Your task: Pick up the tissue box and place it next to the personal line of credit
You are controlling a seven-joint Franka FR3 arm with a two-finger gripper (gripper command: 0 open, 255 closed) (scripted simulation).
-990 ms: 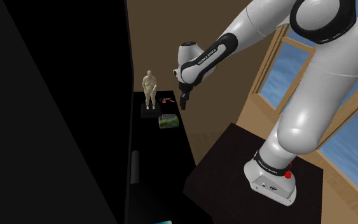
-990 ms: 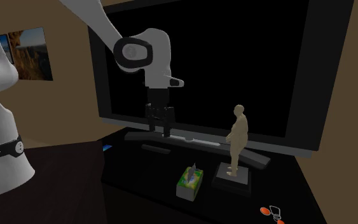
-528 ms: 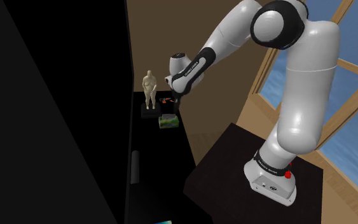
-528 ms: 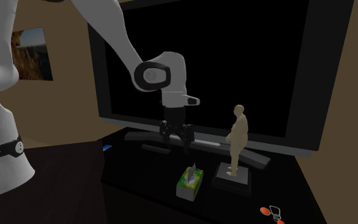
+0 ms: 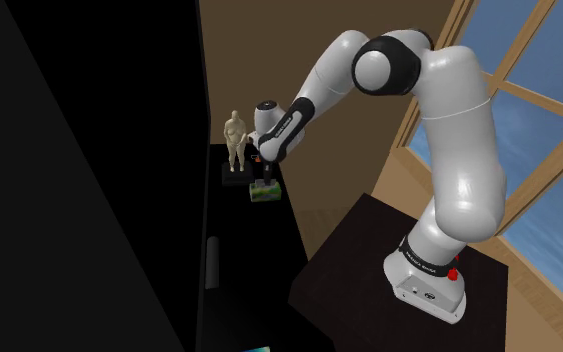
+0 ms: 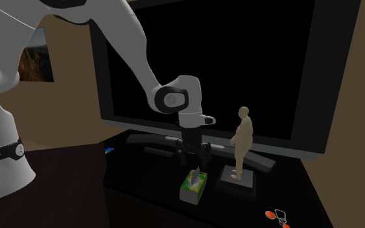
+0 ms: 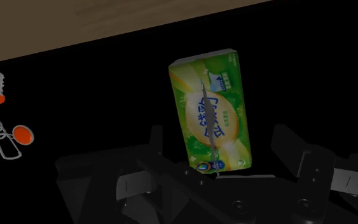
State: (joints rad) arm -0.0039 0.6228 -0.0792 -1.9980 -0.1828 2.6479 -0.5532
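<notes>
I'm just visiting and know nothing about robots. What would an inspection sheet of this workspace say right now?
Surface: black cabinet top, dim.
Job's things: green tissue box lying flat, directly under the end effector.
Clutter: beige figurine on a base beside the box; keys with orange tags further off.
End effector: open, poised just above the box, not gripping it.
Cables: nothing seen.
Surroundings: large black screen behind; window at the shoulder view's right.

tissue box: printed card look, slight sheen. arm: smooth white shell, glossy, plastic-ish. gripper: matt black. figurine: smooth, matt beige. floor: tan wood grain. keys: thin metal-look ring.
</notes>
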